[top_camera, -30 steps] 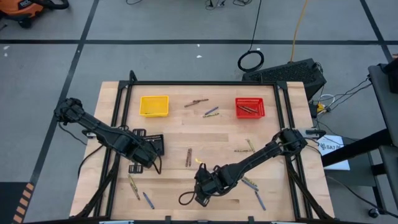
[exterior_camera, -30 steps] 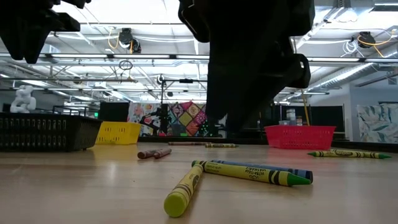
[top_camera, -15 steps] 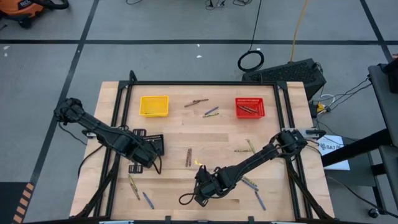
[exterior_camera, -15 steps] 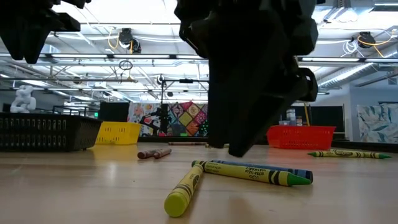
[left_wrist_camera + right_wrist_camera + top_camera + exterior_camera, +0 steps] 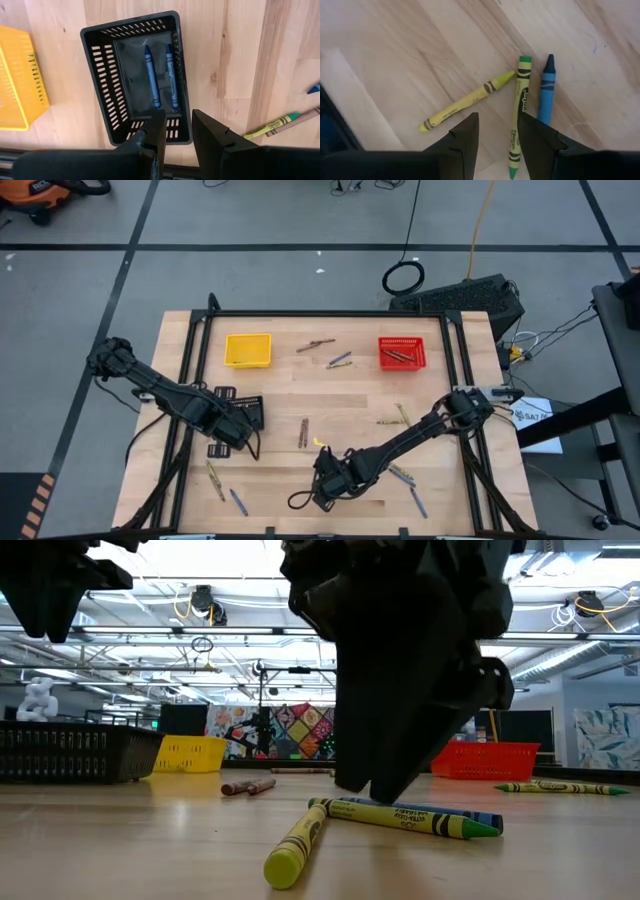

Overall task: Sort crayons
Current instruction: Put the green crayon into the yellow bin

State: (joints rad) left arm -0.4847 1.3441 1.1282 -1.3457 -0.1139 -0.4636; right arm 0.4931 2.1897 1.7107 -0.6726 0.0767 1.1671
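From the high view, the wooden counter (image 5: 290,405) carries a yellow basket (image 5: 248,349) and a red basket (image 5: 402,353) along its far side, with a black basket (image 5: 247,411) nearer the left. The left claw (image 5: 238,438) sits just beside the black basket's near edge. The right arm stretches across the counter from the right, and the right claw (image 5: 322,488) hangs low over the near middle of the counter. Crayons lie scattered: two pairs between the two coloured baskets (image 5: 328,352), some near the right side (image 5: 396,417), a pair in mid-counter (image 5: 303,432) and a few at the near left (image 5: 222,485).

In the low view, the right arm fills the centre as a dark mass that comes down close to the counter, right behind a yellow crayon (image 5: 296,843), a green crayon (image 5: 415,821) and a blue crayon (image 5: 425,810) lying close together in the foreground. A brown-red pair (image 5: 247,786) lies farther back.

The left wrist view looks down on the black basket, where two blue crayons (image 5: 161,76) lie side by side on its floor. The left claw's fingers (image 5: 156,131) stand apart over the basket's near wall with nothing between them.

The right wrist view shows the right claw's fingers (image 5: 466,137) spread and empty, apart above the counter. The yellow crayon lies at a slant, its tip nearly meeting the green crayon's end, and the blue crayon lies just beside the green one.
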